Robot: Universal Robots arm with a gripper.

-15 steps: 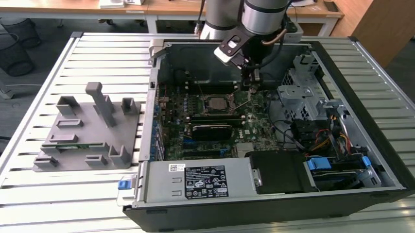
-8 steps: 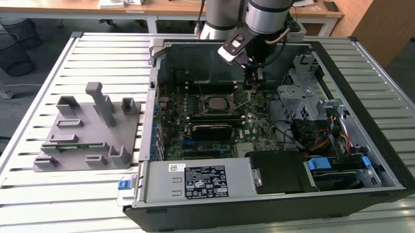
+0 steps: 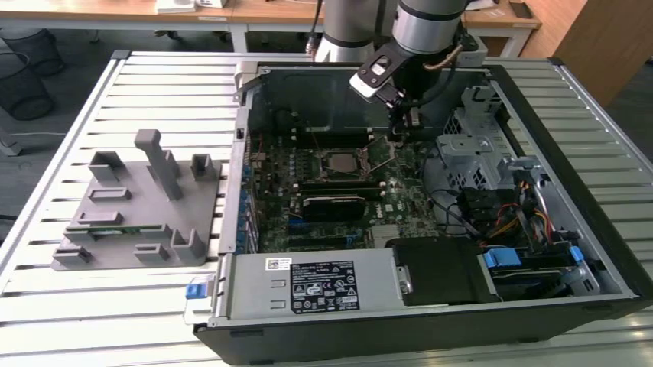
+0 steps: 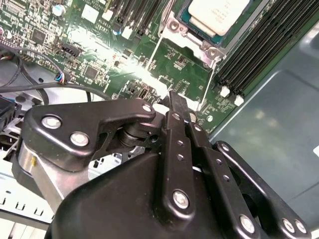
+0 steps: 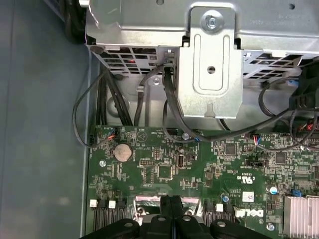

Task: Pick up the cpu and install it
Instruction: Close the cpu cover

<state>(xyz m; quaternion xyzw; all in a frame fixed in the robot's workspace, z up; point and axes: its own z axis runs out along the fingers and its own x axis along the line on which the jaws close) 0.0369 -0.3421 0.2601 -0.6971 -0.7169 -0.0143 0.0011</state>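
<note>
Just beyond the black gripper [image 4: 174,101], closed empty, the silvery-white square metal cpu [image 4: 218,14] lay in its socket [image 4: 175,26], evidently needing no grip.

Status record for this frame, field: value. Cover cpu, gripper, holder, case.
cpu: small silvery-white square chip, lying in the motherboard socket frame
gripper: shut, nothing held, tips close to the green motherboard beside the socket
holder: grey plastic holder block on the slatted metal table, exterior view's left of the case
case: black computer case, side open
</note>
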